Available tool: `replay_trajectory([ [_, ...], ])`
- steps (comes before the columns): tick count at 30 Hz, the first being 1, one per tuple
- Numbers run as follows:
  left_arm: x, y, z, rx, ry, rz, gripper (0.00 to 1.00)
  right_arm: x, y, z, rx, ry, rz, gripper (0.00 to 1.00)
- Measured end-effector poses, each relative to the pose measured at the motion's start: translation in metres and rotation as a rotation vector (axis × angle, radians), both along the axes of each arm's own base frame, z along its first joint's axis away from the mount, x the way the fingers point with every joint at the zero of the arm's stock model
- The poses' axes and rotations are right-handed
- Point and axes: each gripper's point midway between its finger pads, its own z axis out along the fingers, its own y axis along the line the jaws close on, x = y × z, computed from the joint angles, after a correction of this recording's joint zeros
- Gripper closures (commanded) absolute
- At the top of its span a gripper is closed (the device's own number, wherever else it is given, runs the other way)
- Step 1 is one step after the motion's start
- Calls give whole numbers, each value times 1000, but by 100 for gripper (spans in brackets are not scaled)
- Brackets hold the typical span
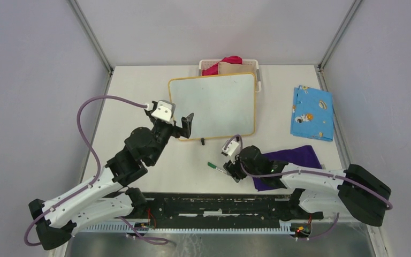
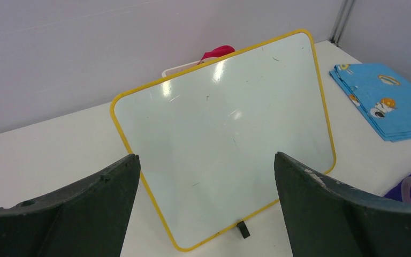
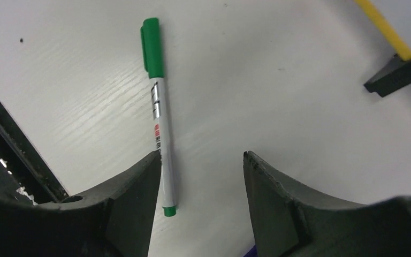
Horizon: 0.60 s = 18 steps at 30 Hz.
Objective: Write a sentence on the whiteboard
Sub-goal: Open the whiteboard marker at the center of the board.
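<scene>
Both gaped wide: left claw (image 2: 206,166) facing the glossy, round-cornered whiteboard (image 2: 219,123), right claw (image 3: 200,160) beside a slim green-capped marker (image 3: 158,118) on the bench (image 3: 299,134).

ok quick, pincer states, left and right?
Left pincer: open, empty, facing the whiteboard.
Right pincer: open, empty; green marker lies loose just beside it.

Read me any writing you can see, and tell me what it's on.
Whiteboard: blank, no writing yet.
Marker: black and red print on its barrel, too blurred to read.
Blue cloth: cartoon pictures, no words legible.
</scene>
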Motion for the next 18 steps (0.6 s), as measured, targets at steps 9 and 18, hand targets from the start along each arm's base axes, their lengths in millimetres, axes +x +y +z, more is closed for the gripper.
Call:
replay_trajectory([
  [9, 1, -4, -4, 35, -2, -10, 0, -18, 13, -17, -112, 22, 118, 40],
  [18, 0, -5, -3, 36, -3, -15, 0, -19, 14, -26, -162, 26, 136, 56],
])
